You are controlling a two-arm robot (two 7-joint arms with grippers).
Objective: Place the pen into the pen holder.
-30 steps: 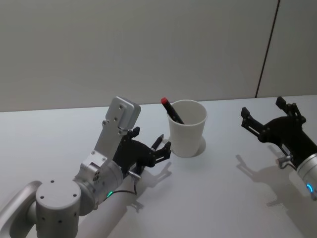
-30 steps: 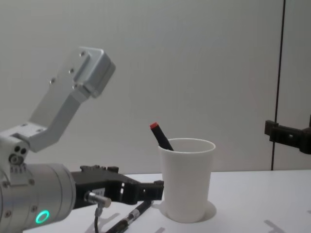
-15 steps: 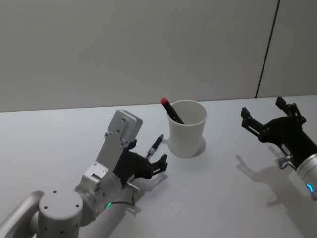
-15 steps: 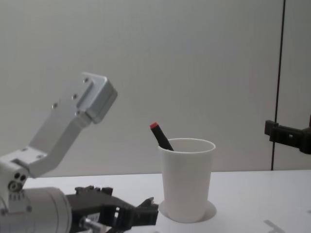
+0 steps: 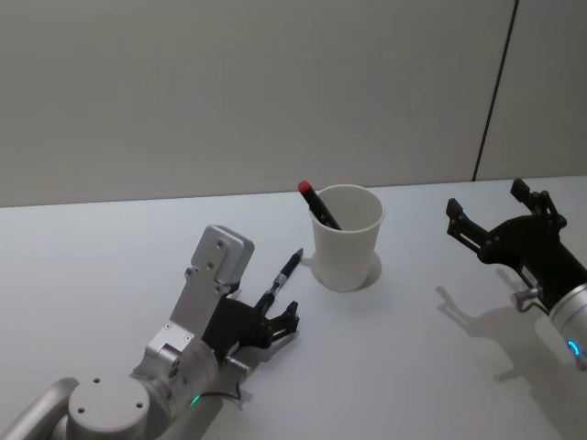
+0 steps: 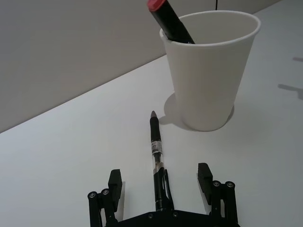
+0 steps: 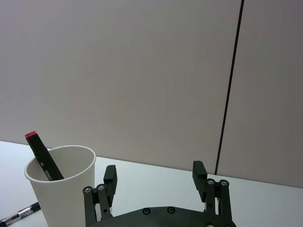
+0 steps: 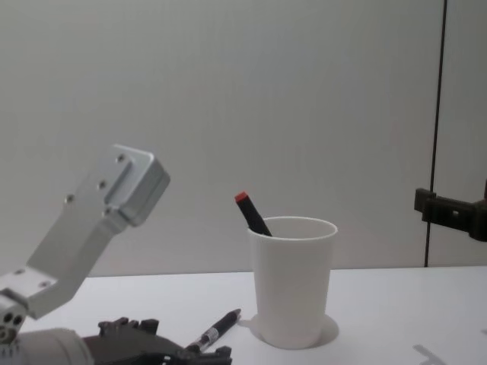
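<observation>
Pen [image 6: 155,146] lay beside the pen holder [image 6: 208,71], not yet in. Left gripper [image 6: 160,172] straddled its rear end, spread wide; right gripper [image 5: 486,202] hung parked well apart, wide too.

marker [image 5: 317,203] at holder [image 5: 348,252] left rim, rt side free

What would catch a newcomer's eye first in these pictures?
The white paper cup on the table, with a red-capped marker leaning out of it. Next, the black pen lying flat beside the cup, its near end inside the open left gripper. The right gripper hangs open off to the right.
</observation>
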